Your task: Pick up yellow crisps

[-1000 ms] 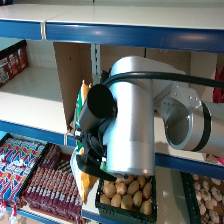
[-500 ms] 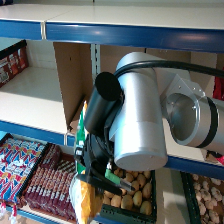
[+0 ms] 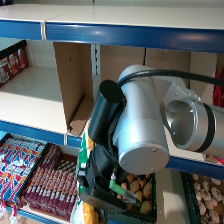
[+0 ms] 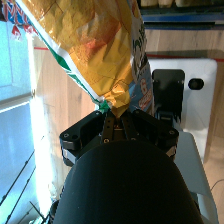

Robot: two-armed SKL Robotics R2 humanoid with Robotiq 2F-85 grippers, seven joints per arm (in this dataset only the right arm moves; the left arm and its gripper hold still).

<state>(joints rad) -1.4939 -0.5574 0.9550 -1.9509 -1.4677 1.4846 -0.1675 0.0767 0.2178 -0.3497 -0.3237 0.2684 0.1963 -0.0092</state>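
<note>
Shelving [image 3: 130, 36]: you look at 3 levels of white boards with blue front rails; it fills the head view from 9 o'clock round to 3 o'clock.
Right arm [image 3: 150, 130]: its grey, rounded joints block the middle of your head view and run off towards 3 o'clock.
Cardboard divider [image 3: 75, 80]: it stands upright on the shelf board at about 10 o'clock from the arm.
Dark red packets [image 3: 47, 185]: you see them lying in rows on the lower level at 8 o'clock, just beside a patterned blue and red packet [image 3: 15, 165] at the edge.
Tray of round brown items [image 3: 137, 190]: it sits on the lower level at 6 o'clock, partly behind the arm; a separate tray of pale, whitish items shows at 5 o'clock [image 3: 207, 197].
Yellow crisps [image 4: 95, 50]: in the wrist view the crinkled yellow foil bag hangs out from the fingertips, with a green and white edge and a blue panel on one side. In your head view only a thin yellow and green strip [image 3: 86, 150] shows at the arm's 8 o'clock edge, in front of the lower level.
Right gripper [image 4: 114, 116]: its 2 black fingers are pinched together on the bag's gathered end, so you have the crisps firmly held.
</note>
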